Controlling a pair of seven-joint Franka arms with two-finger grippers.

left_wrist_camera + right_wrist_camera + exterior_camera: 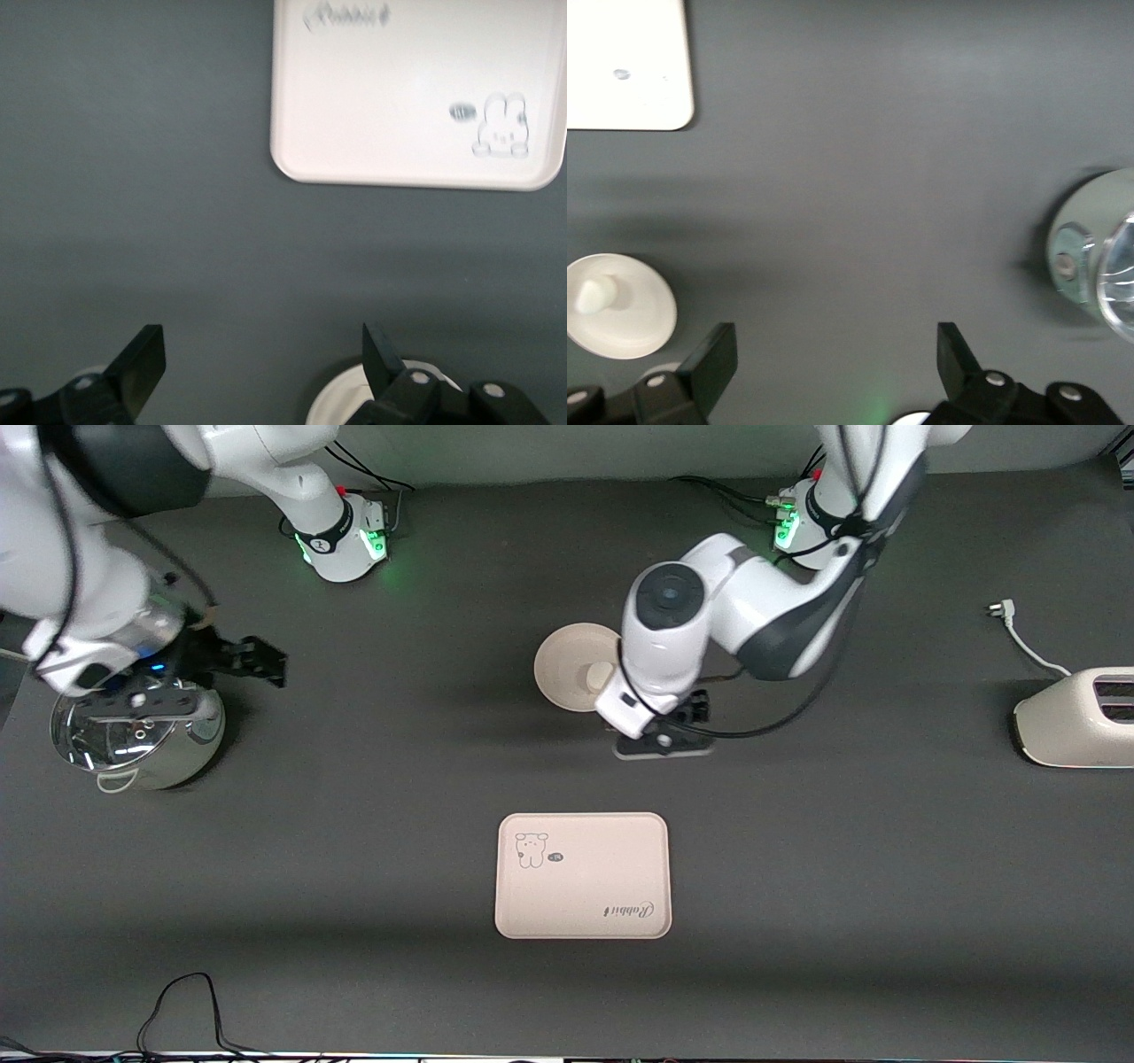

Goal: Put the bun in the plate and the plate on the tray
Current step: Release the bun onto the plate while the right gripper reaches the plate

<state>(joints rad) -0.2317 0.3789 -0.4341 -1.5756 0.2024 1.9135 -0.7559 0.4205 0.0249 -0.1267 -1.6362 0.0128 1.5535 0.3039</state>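
Note:
The round cream plate (567, 662) sits mid-table, farther from the front camera than the tray (582, 875). The small white bun (600, 677) lies in the plate, partly hidden by the left arm. My left gripper (663, 744) is open and empty, well above the table beside the plate on the side toward the tray. In the left wrist view its open gripper (263, 363) frames bare table, with the plate's rim (337, 407) by one finger and the tray (416, 97) ahead. My right gripper (266, 662) is open and empty, and the arm moves at its own end of the table. The right wrist view shows its open gripper (833, 359), the plate (633, 319) and the bun (592, 293).
A cream pot (137, 731) with a clear lid stands under the right arm's wrist and shows in the right wrist view (1090, 252). A cream toaster (1076, 717) with a white cord stands at the left arm's end of the table. A tray corner (625, 62) shows in the right wrist view.

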